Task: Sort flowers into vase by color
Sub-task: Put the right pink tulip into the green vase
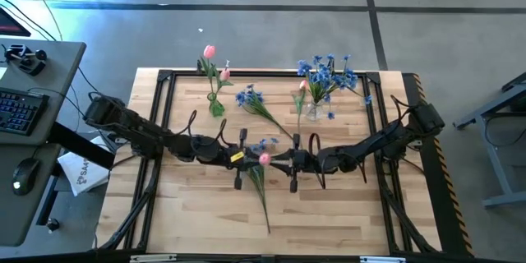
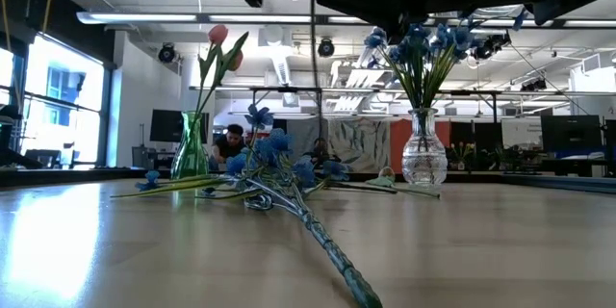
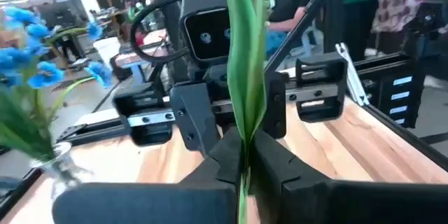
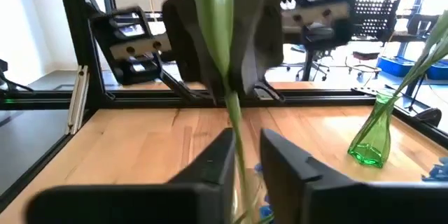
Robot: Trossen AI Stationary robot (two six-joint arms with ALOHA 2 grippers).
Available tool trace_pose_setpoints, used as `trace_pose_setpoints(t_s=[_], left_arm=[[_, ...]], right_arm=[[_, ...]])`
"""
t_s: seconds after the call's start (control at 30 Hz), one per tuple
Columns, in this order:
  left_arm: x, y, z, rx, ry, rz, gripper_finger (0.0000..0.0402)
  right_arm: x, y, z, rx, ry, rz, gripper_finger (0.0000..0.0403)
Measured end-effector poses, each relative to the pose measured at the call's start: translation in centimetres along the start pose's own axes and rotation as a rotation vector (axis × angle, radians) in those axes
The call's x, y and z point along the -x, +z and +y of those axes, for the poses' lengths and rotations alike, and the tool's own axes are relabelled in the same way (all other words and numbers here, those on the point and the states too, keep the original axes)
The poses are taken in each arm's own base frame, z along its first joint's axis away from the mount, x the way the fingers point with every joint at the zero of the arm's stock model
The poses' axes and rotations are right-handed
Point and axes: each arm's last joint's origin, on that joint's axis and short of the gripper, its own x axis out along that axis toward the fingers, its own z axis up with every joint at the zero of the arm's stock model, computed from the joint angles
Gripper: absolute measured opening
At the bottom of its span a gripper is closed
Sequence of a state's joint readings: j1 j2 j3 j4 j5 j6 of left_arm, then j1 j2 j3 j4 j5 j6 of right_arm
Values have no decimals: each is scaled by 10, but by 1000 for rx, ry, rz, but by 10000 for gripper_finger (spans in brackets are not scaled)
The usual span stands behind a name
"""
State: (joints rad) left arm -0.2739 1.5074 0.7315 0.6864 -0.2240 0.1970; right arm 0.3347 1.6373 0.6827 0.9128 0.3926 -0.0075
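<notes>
A pink tulip flower [image 1: 265,158] is held above the table's middle by my left gripper [image 1: 256,159], which is shut on it. Its thin stem [image 2: 313,77] hangs straight down. My right gripper [image 1: 281,162] faces it from the right, open, with its fingers on either side of the stem [image 4: 238,136]. A green vase [image 1: 216,107] at the far left holds pink tulips. A clear vase [image 1: 313,113] at the far right holds blue flowers, and one pink bud lies just left of it. Two blue flowers [image 1: 251,97] [image 1: 263,143] lie flat on the table. My left gripper pinches the pink tulip's green stem and leaf [image 3: 244,129] between its two fingers [image 3: 280,168]. The fingers come level from the table's left and lie across the stem. The flower is lifted clear and upright, with its stem hanging below the fingers.
A black frame [image 1: 164,82] runs around the wooden table. One lying blue flower's stem [image 1: 266,205] reaches toward the near edge. Bare wood lies near left and near right. A desk with a keyboard [image 1: 16,111] stands left of the table.
</notes>
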Motion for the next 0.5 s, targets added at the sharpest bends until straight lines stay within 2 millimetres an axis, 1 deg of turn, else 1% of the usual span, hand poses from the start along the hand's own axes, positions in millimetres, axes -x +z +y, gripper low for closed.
trace_pose_setpoints(t_s=[0.1,0.2,0.27,0.37,0.5], left_arm=[[15,12,-2,-28,87,45,12],[37,26,-1,-77,225,114,5],[55,35,4,-98,326,160,3],[83,47,17,-103,480,208,3],[121,59,40,-73,644,230,1]], right_arm=[[4,5,-1,-2,-52,14,103],[9,9,-4,16,-98,57,136],[11,10,-5,4,-100,80,151],[12,7,-5,-20,-103,110,161],[12,3,-5,-24,-106,144,160]])
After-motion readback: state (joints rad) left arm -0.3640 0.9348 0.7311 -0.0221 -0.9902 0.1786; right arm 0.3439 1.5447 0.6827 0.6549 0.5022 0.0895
